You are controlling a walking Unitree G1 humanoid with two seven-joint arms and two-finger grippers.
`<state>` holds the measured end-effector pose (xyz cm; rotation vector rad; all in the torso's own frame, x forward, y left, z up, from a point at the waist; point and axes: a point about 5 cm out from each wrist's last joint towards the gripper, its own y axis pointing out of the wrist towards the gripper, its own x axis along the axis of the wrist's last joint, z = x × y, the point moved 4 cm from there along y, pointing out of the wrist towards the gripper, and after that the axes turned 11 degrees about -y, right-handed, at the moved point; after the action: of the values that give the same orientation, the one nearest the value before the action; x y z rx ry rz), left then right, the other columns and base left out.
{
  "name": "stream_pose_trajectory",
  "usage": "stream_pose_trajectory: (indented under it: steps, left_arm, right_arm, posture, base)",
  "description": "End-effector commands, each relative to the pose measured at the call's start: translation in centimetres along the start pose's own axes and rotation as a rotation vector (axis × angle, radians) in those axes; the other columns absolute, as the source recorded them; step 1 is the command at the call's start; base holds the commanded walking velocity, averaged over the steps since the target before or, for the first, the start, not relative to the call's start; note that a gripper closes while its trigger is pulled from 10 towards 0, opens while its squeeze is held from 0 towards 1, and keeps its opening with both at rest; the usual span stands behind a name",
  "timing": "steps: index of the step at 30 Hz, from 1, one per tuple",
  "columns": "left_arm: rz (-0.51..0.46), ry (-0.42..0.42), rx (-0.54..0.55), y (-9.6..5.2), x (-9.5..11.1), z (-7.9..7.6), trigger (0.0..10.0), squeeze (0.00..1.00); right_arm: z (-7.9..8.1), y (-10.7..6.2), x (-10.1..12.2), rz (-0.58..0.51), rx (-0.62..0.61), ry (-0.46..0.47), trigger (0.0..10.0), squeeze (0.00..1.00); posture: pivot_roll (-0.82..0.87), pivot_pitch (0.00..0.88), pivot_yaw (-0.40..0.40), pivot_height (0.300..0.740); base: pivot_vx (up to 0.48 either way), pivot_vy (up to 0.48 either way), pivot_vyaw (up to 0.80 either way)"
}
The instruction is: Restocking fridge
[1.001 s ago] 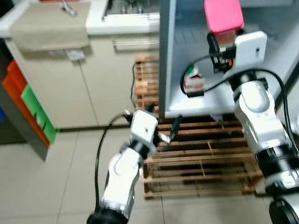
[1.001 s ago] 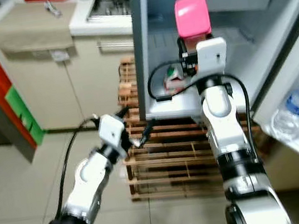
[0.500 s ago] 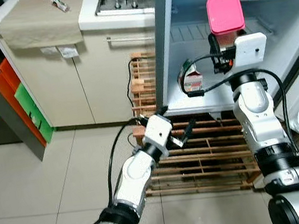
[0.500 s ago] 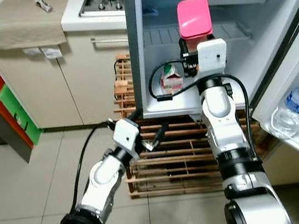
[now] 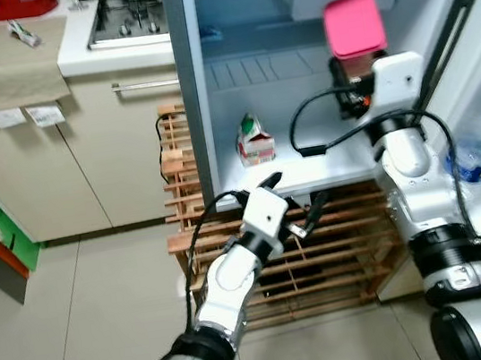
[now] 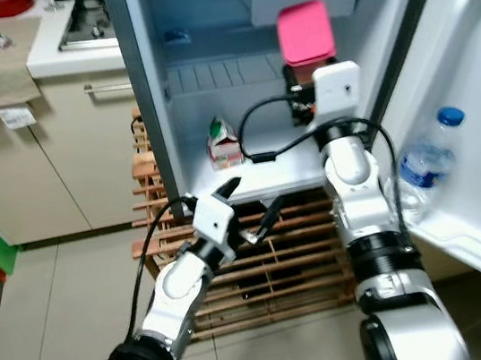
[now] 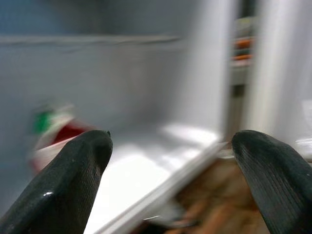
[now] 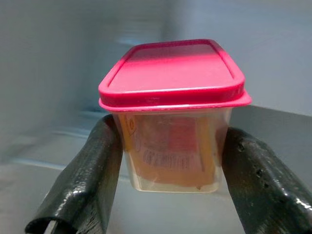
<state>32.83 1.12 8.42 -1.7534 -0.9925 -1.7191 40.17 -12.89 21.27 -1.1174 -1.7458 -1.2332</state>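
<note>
Right claw [image 8: 168,195] clamps tub [image 8: 171,114], raised inside fridge [image 5: 242,71], not yet shelved. Carton [image 5: 254,140] already on shelf [image 5: 311,168], tub's 8 o'clock. Left claw [image 5: 297,203] spread wide, empty, below shelf edge.

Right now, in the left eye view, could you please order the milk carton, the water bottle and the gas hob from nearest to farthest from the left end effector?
From the left end effector, open below the fridge shelf's front edge:
1. Milk carton, just above it on the fridge shelf.
2. Water bottle, off to the right in the fridge door rack.
3. Gas hob, up to the left on the counter.
</note>
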Motion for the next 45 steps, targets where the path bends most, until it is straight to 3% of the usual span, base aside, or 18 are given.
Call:
stream_pose_trajectory:
  steps: [1,6,13,17,20,34,42,45]
  left_arm:
    - [-0.005,0.001,0.008,0.2,0.1,-0.1,10.0,0.00]
    - [0.002,0.014,0.040,-0.1,-0.2,0.5,10.0,0.00]
    - [0.004,0.027,0.034,-0.3,-0.3,0.2,10.0,0.00]
    - [-0.087,0.034,0.100,-0.4,1.2,1.1,10.0,0.00]
    - [-0.102,0.033,0.136,-0.9,1.3,1.5,10.0,0.00]
    - [-0.114,0.032,0.091,-3.2,0.5,-1.0,10.0,0.00]
    - [-0.082,0.042,0.130,-7.0,0.2,-1.0,10.0,0.00]
    - [-0.067,0.043,0.139,-7.7,0.3,-0.9,10.0,0.00]
  right_arm:
    - [0.3,0.3,0.5,-0.010,0.028,0.018,0.0,0.00]
    - [2.4,0.4,0.3,0.022,0.115,0.109,0.0,0.00]
    - [3.6,1.0,0.4,0.029,0.158,0.101,0.0,0.00]
    - [4.4,2.1,1.3,0.022,0.196,0.114,0.0,0.00]
    - [4.6,2.6,1.4,0.030,0.201,0.115,0.0,0.00]
    - [4.5,4.1,1.5,0.040,0.204,0.042,0.0,0.00]
    - [3.4,5.6,3.0,0.006,0.099,0.019,0.0,0.00]
    - [2.9,6.2,3.3,0.024,0.066,0.035,0.0,0.00]
  posture:
    - [-0.10,0.000,-0.055,0.740]
    - [-0.09,0.000,-0.058,0.740]
    - [-0.08,0.000,-0.068,0.740]
    - [-0.08,0.010,-0.081,0.740]
    - [-0.08,0.030,-0.097,0.740]
    - [-0.05,0.105,-0.131,0.740]
    - [0.00,0.169,-0.114,0.740]
    - [0.01,0.182,-0.109,0.740]
  base:
    - [0.000,0.000,0.00]
    - [0.000,0.000,0.00]
    - [0.000,0.000,0.00]
    - [0.000,0.000,0.00]
    - [0.000,0.000,0.00]
    - [0.000,0.000,0.00]
    - [0.000,0.000,0.00]
    - [0.000,0.000,0.00]
